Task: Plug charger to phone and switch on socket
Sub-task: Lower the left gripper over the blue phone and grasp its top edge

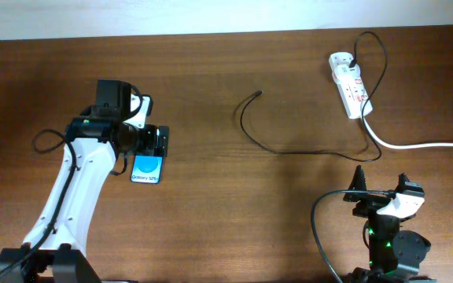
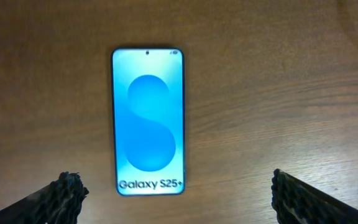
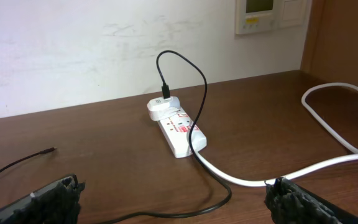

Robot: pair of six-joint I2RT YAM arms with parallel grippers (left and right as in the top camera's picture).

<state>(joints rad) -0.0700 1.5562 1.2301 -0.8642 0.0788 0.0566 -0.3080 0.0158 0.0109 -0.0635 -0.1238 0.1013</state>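
Both tools stand wide apart, empty, over the brown table (image 1: 211, 236): the left tool (image 2: 179, 204) above the phone (image 1: 148, 169), the right tool (image 3: 179, 202) at front right. The socket (image 1: 350, 84) lies back right. The charger (image 1: 289, 152) is plugged into it, its free tip (image 1: 259, 93) mid-table, well apart from the phone.

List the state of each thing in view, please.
phone: screen lit, flat on table.
socket: charger plugged in; switch position cannot be told.
charger: tip loose on table, not in phone.
left gripper: open, empty, above phone.
right gripper: open, empty.
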